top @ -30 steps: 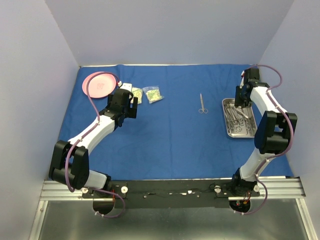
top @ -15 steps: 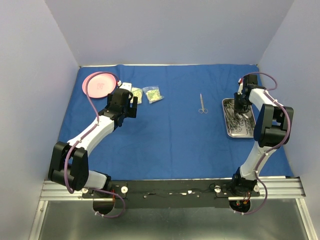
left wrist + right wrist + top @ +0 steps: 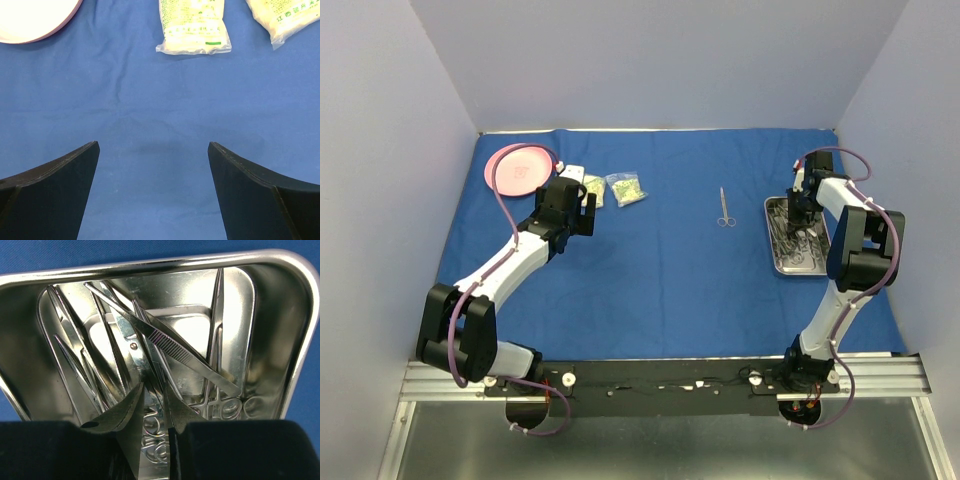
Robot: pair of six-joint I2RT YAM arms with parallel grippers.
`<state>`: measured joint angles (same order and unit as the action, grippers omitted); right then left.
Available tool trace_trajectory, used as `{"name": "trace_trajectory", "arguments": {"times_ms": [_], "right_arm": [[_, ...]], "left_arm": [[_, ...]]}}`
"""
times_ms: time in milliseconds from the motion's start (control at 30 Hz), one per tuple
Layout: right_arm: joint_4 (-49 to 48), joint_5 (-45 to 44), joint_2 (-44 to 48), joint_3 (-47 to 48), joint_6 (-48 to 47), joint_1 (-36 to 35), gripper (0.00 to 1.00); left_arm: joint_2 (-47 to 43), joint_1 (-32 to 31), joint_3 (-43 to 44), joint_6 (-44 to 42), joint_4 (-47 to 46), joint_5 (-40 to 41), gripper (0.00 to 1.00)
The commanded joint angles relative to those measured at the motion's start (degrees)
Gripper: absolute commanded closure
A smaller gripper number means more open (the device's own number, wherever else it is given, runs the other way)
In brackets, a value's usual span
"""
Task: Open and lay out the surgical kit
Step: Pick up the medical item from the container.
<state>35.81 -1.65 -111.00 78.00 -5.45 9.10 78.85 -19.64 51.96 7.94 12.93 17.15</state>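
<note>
The royal-blue cloth (image 3: 670, 270) lies spread flat over the table. One pair of silver forceps (image 3: 725, 208) lies on it at mid-right. The steel tray (image 3: 795, 262) stands at the right and holds several instruments. My right gripper (image 3: 800, 215) is down inside the tray (image 3: 150, 265), its jaws nearly closed (image 3: 155, 387) around a thin steel forceps shaft, beside ribbed tweezers (image 3: 185, 357). Two yellow-green packets (image 3: 625, 189) (image 3: 592, 192) lie at the back left. My left gripper (image 3: 584, 214) hovers just before them, open and empty (image 3: 153, 147), with the packets (image 3: 192, 25) (image 3: 287, 17) ahead of it.
A pink round plate (image 3: 520, 168) sits at the back left corner of the cloth, beside the packets; it also shows in the left wrist view (image 3: 30, 17). Grey walls enclose the table on three sides.
</note>
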Motion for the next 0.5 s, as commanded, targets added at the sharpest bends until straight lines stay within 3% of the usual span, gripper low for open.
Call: {"name": "trace_trajectory", "arguments": {"times_ms": [0,467], "right_arm": [[0.5,1.3,-1.3,-0.4,-1.7,0.1,0.71],[2.6,2.7,-1.1,-1.3,0.4,-0.4,0.76]], "left_arm": [[-1.7,-0.2,1.2,-0.2,-0.4,-0.7,0.01],[-1.7,-0.2,1.1,-0.4,-0.4,-1.3,0.01]]}}
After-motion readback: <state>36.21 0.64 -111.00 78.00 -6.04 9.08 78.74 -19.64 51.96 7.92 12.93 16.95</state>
